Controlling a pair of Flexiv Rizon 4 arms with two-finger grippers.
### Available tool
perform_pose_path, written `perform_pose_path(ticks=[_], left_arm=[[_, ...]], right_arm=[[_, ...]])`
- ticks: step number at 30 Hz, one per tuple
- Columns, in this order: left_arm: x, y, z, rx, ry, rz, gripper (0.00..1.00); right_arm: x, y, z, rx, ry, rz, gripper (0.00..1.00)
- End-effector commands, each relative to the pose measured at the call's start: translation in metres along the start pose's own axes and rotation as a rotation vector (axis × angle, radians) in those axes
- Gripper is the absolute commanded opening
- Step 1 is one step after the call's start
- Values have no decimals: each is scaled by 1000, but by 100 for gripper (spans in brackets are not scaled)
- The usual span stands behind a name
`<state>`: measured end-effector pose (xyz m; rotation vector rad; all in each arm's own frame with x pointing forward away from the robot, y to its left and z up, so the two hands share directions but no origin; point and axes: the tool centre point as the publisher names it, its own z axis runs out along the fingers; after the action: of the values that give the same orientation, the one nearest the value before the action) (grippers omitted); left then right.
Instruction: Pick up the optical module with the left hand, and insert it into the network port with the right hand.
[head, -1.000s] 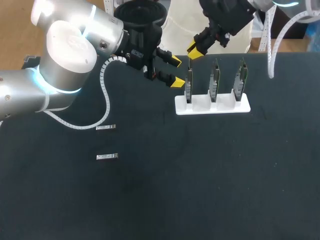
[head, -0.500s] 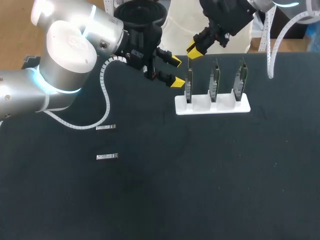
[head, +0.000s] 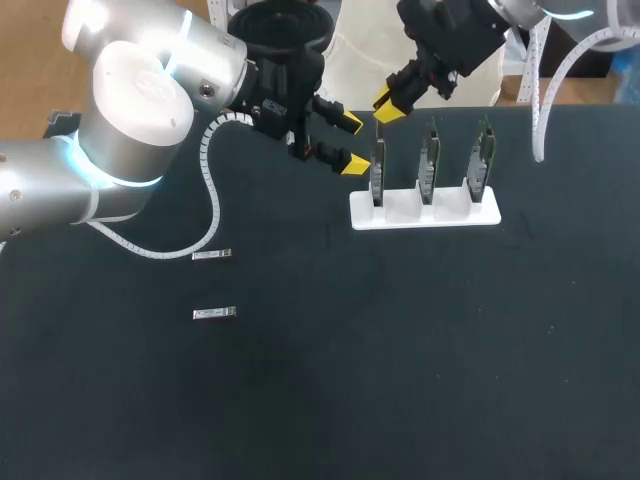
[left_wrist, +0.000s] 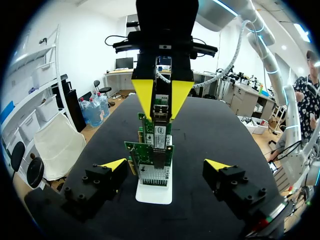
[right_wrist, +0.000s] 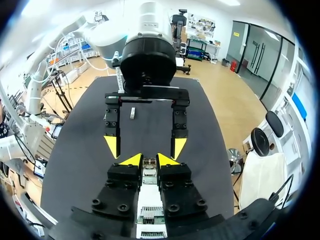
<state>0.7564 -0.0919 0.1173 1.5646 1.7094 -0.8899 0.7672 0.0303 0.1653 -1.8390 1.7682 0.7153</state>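
Standing upright in a white plastic rack (head: 425, 216) with three slots are three green circuit-board network cards (head: 428, 165), one to a slot, side by side near the far edge of the black tabletop (head: 400, 350). Over the card at the rack's left end hangs the right hand (right_wrist: 149, 160). Its yellow tips are pinched from both sides on a small silver metal optical module (left_wrist: 161, 106), just above that card's top edge. The module's long axis seems to run along the fingers, down toward the card; from the left wrist its squarish end shows between the tips. The left hand (head: 350, 143) sits just beside the rack's left end, fingers spread wide with nothing between them, facing along the row of cards. One slim silver spare module (head: 212, 256) and a second spare (head: 214, 314) lie flat on the tabletop, well apart from the rack, parallel, long axes running side to side. From overhead the held module is hidden behind the right hand, and the card's port is too small to make out.
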Motion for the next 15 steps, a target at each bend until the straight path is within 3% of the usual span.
perform_pose_path(ticks=[1,9,15], left_arm=[[-1,2,0,4,5,-1,100],[-1,2,0,4,5,-1,100],[-1,2,0,4,5,-1,100]], right_arm=[[0,1,-1,3,-5,7,100],[-1,1,-9,2,-46,35,100],[0,1,-22,-50,-119,71,100]])
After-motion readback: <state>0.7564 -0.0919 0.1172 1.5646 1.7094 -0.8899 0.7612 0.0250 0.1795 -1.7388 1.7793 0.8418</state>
